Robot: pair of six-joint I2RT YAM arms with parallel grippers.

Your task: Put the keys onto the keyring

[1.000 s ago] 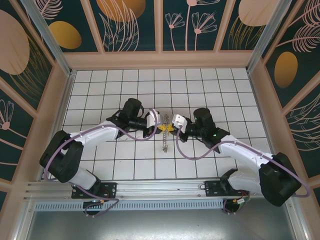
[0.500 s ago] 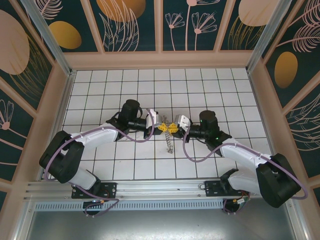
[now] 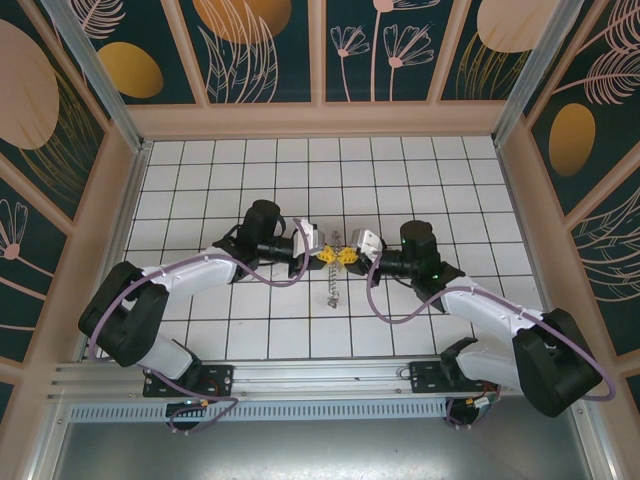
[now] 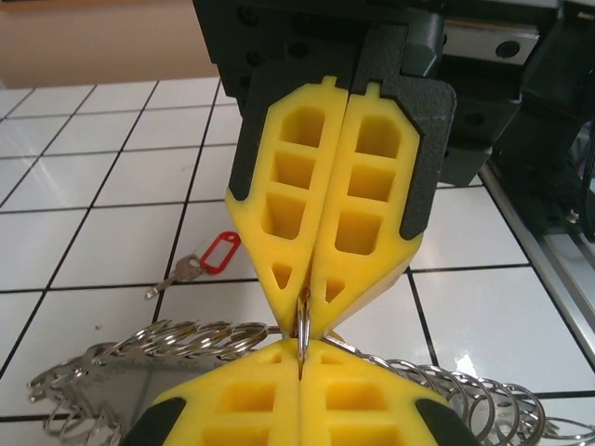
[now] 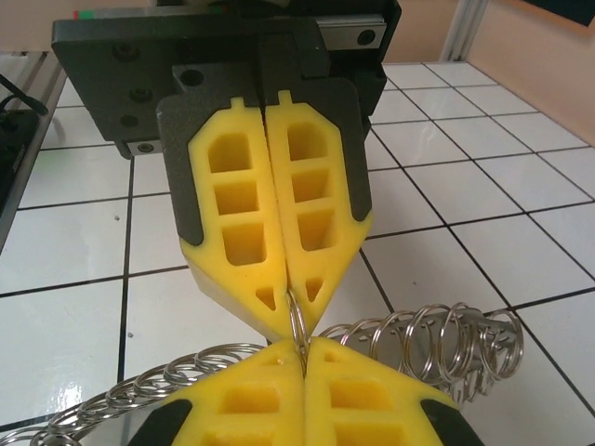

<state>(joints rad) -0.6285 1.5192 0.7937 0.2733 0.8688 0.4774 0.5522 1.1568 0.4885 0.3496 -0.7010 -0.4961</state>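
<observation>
In the top view my left gripper (image 3: 323, 255) and right gripper (image 3: 346, 257) meet tip to tip above the middle of the tiles. Both are shut on the same small metal ring of the keyring (image 3: 332, 287), which trails below them toward the near edge. In the left wrist view my left gripper (image 4: 302, 360) pinches that ring against the right gripper's yellow fingers (image 4: 279, 242), and the keyring's coils (image 4: 186, 339) spread to both sides. A key with a red tag (image 4: 203, 262) lies on the tiles behind. In the right wrist view my right gripper (image 5: 304, 351) holds the ring, beside the keyring's coils (image 5: 437, 339).
The white tiled floor (image 3: 200, 190) is boxed in by tan walls (image 3: 320, 120) at the back and on both sides. A metal rail (image 3: 320, 375) with both arm bases runs along the near edge.
My right wrist has turned and shifted slightly right, so it faces the left gripper tip to tip. The hanging keyring swayed right and came back. The left arm has barely moved.
</observation>
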